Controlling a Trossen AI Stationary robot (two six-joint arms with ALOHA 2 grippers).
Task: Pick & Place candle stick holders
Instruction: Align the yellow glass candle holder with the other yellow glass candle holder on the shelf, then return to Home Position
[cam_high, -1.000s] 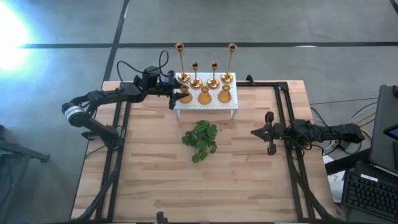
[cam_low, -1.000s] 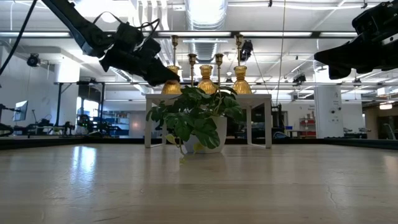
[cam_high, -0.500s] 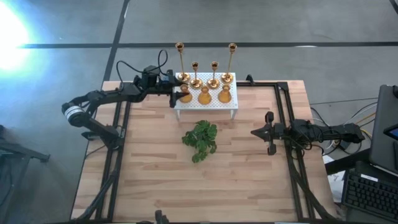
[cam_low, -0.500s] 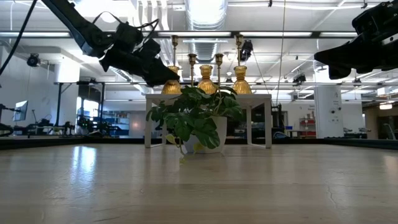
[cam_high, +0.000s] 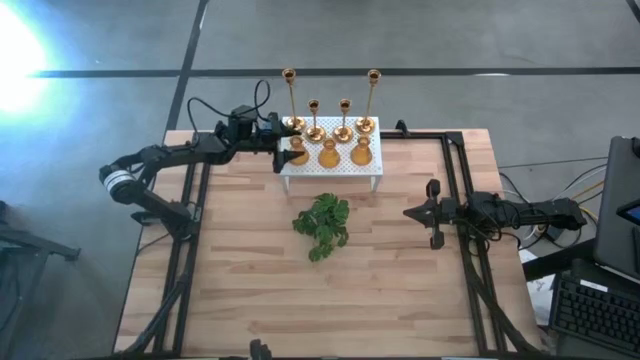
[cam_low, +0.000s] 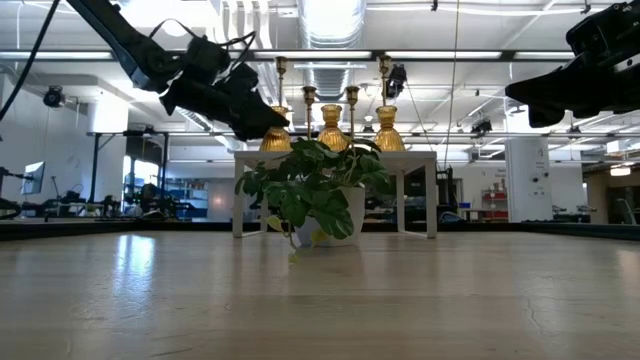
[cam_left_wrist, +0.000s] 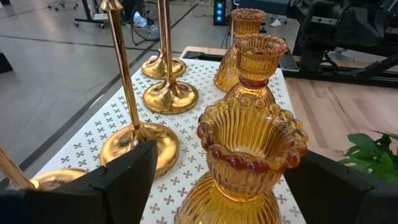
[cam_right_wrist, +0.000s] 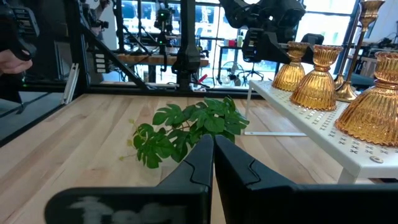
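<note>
Seven gold candle stick holders stand on the white perforated stand (cam_high: 331, 173) at the table's far edge: two tall ones (cam_high: 289, 98) (cam_high: 373, 95), two shorter ones (cam_high: 314, 119) (cam_high: 344, 118), and three squat bulbous ones in front (cam_high: 329, 154) (cam_high: 361, 152). My left gripper (cam_high: 288, 152) is open and level at the stand's left end. Its fingers (cam_left_wrist: 127, 171) stand on either side of the leftmost squat holder (cam_left_wrist: 249, 155) without touching it. My right gripper (cam_high: 408, 212) is shut and empty, above the table's right half.
A green leafy plant (cam_high: 322, 226) sits on the table just in front of the stand, between the two arms. The bare wooden table (cam_high: 300, 300) stretches toward the near edge. Black rails (cam_high: 462, 200) run along both sides of the table.
</note>
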